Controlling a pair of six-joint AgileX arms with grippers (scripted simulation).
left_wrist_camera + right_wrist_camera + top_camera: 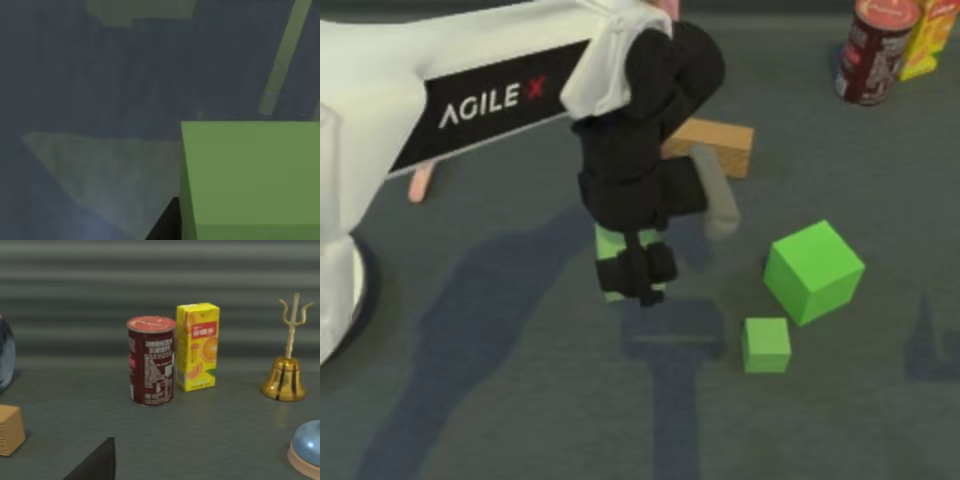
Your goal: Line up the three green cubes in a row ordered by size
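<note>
Left gripper (638,268) clamped on medium cube (611,243), lifted above table left of the other two. Small cube (766,344) nearest, large cube (814,271) just behind, apart. Best set medium down square, in line with them. Cubes have no long axis; large sits rotated. Right arm out of view.

A rendered test bench, not a lived-in room: a flat dark grey tabletop (470,400) under a white AgileX arm (470,90), backed by a ribbed grey wall (150,290), with unrelated props, a red can (150,360), juice carton (197,346) and brass bell (285,375), near its far right corner.
</note>
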